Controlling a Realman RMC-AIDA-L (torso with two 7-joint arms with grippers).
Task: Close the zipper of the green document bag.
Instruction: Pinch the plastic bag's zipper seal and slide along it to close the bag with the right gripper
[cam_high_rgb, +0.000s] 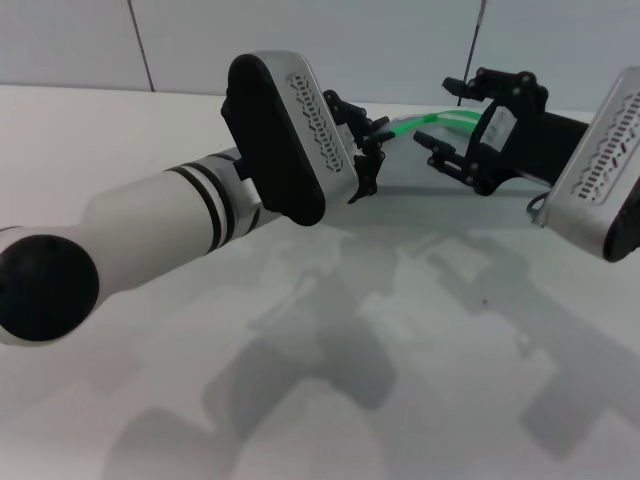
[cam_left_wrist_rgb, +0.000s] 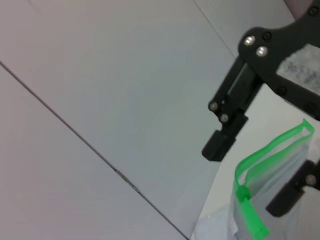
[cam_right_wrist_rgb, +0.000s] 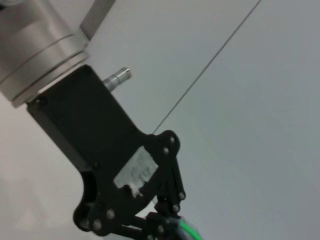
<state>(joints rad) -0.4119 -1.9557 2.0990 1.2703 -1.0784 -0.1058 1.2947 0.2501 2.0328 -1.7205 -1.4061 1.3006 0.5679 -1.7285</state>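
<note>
At far centre, above the counter (cam_high_rgb: 300, 380): green document bag (cam_left_wrist_rgb: 280, 185) was held up between the two claws, zipper (cam_high_rgb: 415, 123) edge uppermost.
Left claw (cam_high_rgb: 368, 150): at the zipper's left end; closed on it.
Right claw (cam_high_rgb: 455, 120): fingers (cam_left_wrist_rgb: 222, 137) apart, straddling the bag's right end.
Zipper state: lips gaped right of the slider (cam_left_wrist_rgb: 243, 192); seemingly closed beyond it.
Step advice: anchor one end firmly, keep the strip taut and straight, draw the slider along without twisting.
Faint: bag body between the claws in the head view; left fingertips seen at the bag's end.
</note>
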